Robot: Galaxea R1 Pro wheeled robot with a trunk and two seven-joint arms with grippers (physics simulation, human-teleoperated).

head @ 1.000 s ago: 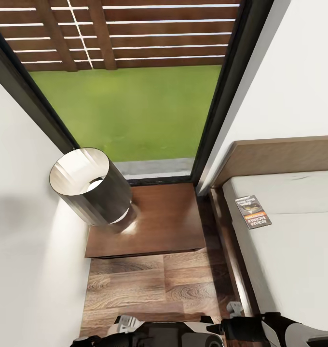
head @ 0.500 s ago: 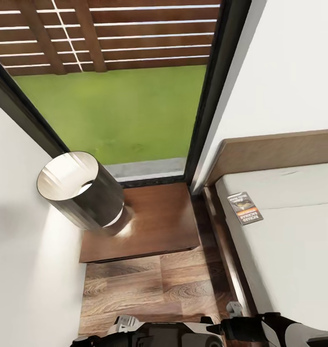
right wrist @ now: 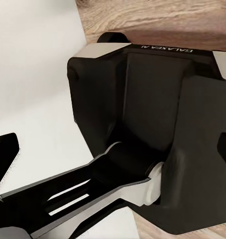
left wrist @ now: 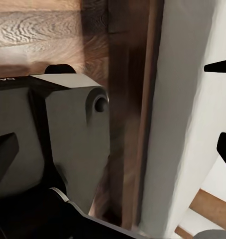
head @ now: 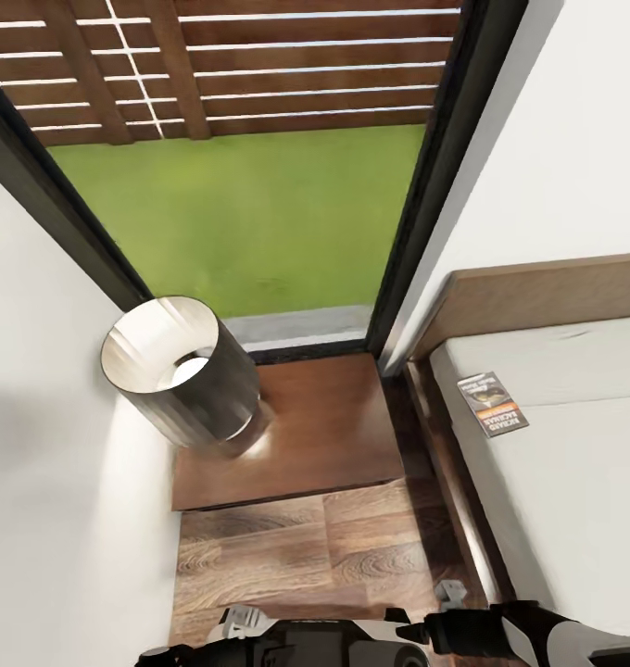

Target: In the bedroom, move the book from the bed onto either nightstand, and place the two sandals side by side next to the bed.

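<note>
We're facing the bedroom corner: tall dark-framed window (head: pixel 259 185) straight ahead with grass and a slatted fence outside, white walls on both sides, wood-plank floor (head: pixel 306 547) below us.

Bed (head: pixel 574 482) runs along our right: white mattress, dark-brown frame rail, lighter wooden headboard against the wall.

Nightstand (head: pixel 324 435) sits in the corner between the bed and the left wall, just beside the bed frame, right under the window. A cylindrical dark lamp (head: pixel 181 375) stands on its left part; the rest of the top is bare.

Book (head: pixel 492 404) lies flat on the mattress near the headboard, close to the edge facing the nightstand, orange band visible.

Left gripper (left wrist: pixel 225 107): two dark fingertips apart, nothing between them, white mattress side behind. Right gripper (right wrist: pixel 113 179): we see a fingertip at each edge of its wrist view, spread wide, with only the robot's own dark body in between.
</note>
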